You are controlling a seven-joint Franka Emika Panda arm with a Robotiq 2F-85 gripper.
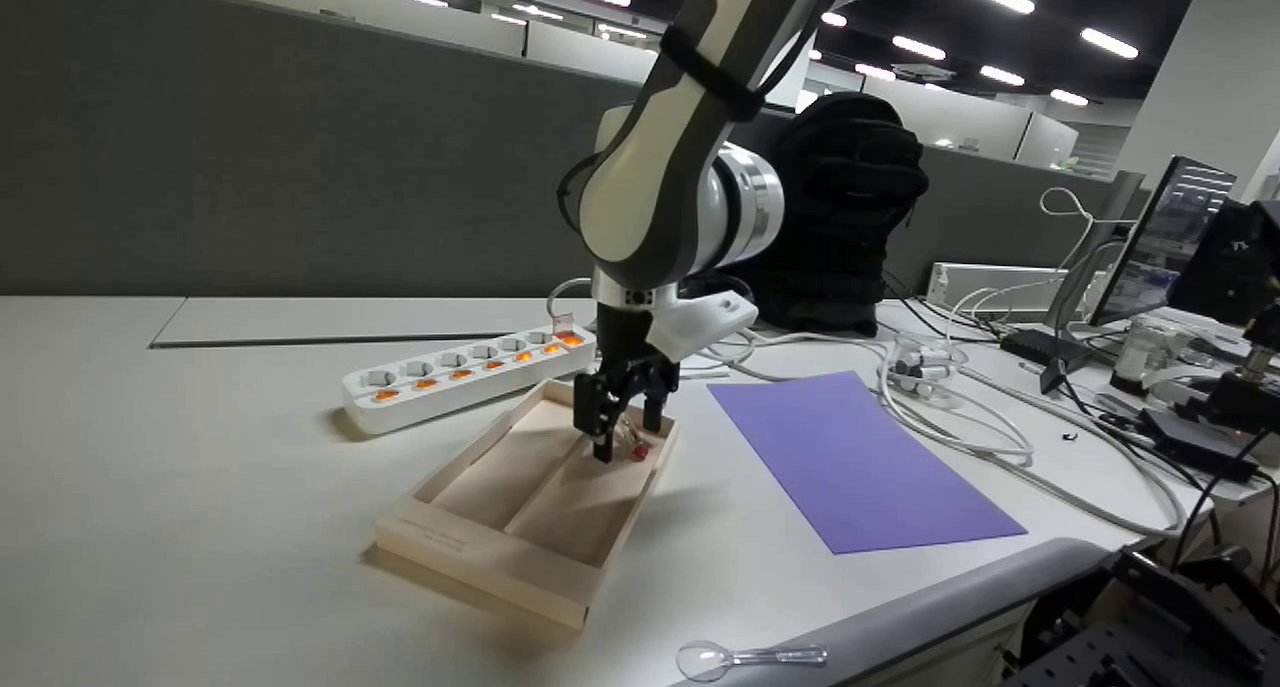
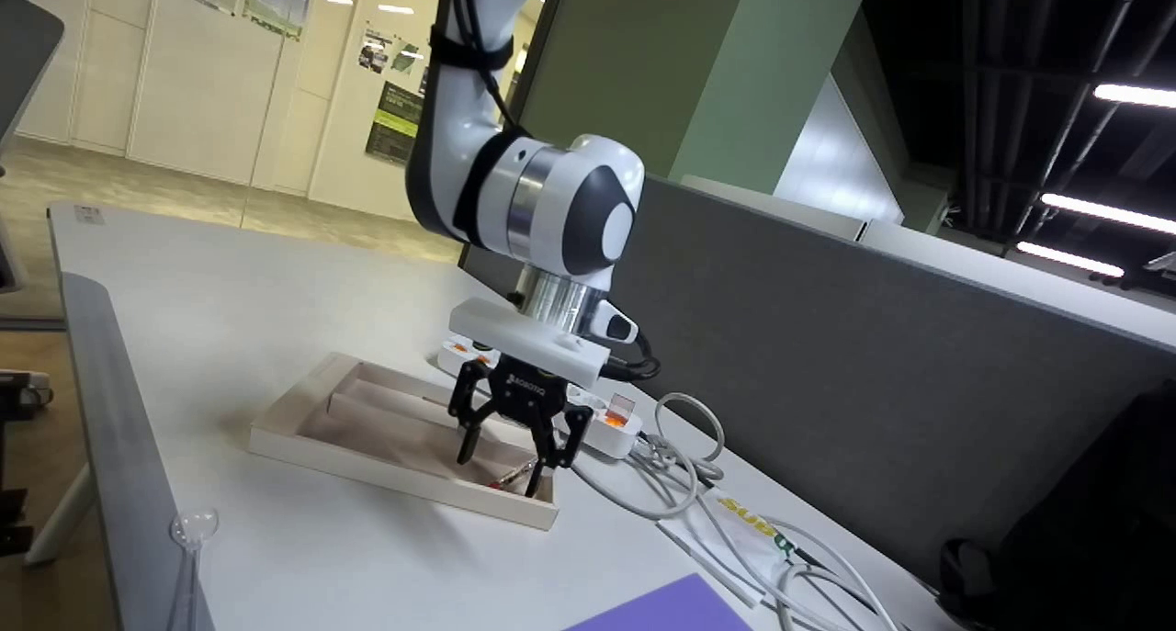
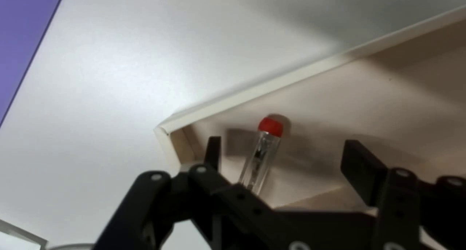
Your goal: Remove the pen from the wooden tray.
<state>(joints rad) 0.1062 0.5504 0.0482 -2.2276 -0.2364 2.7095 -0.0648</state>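
Note:
The pen lies in the wooden tray, near one of its short ends. In the wrist view the pen [image 3: 260,157] is a clear barrel with a red end and dark parts inside; its lower end is hidden behind the gripper. The pen also shows in both exterior views [image 1: 638,450] [image 2: 514,474]. The pale wooden tray [image 1: 480,569] rests on the table and shows in the other views [image 2: 386,480] [image 3: 262,89]. My gripper [image 3: 282,153] is open, with one finger on each side of the pen, apart from it. In both exterior views the gripper [image 1: 628,437] [image 2: 500,473] reaches down into the tray.
A white power strip [image 1: 460,392] stands close beside the tray. A purple sheet [image 1: 865,462] lies on the table, with white cables [image 1: 960,422] beyond it. A clear spoon [image 1: 755,657] lies at the table edge. A black backpack [image 1: 845,202] stands against the grey partition [image 1: 300,167].

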